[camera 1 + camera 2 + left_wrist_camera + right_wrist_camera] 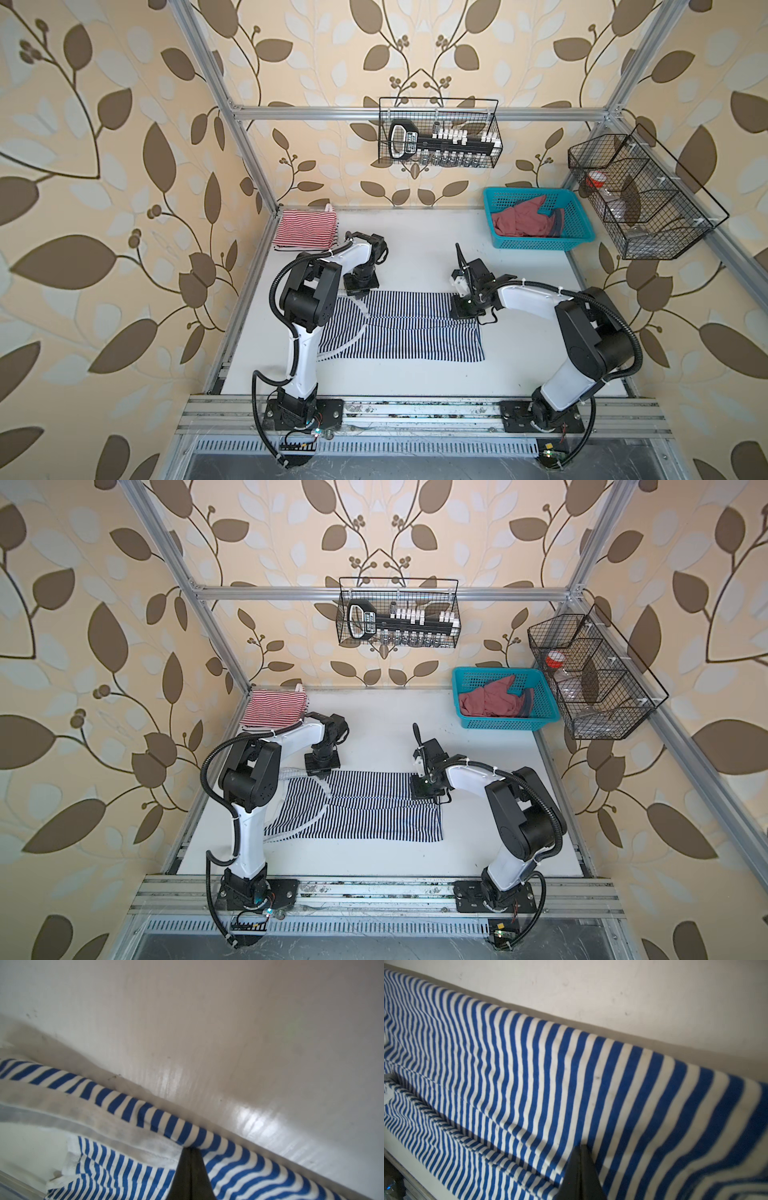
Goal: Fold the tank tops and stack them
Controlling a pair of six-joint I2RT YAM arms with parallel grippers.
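Softly rumpled navy-striped tank top (399, 328)

Cream wallpaper (124, 124) printed with brown and pale leaves on thin stems covers every wall. An aluminium frame (332, 111) of slotted bars runs up the corners and across the back. From its rear bar hangs a black wire basket (478, 120). A second wire basket (665, 237), split into compartments, is fixed to the bar on the right. A turquoise plastic basket (536, 245) sits in the far right corner of the white tabletop (415, 249). Soft light leaves pale glare on that surface.
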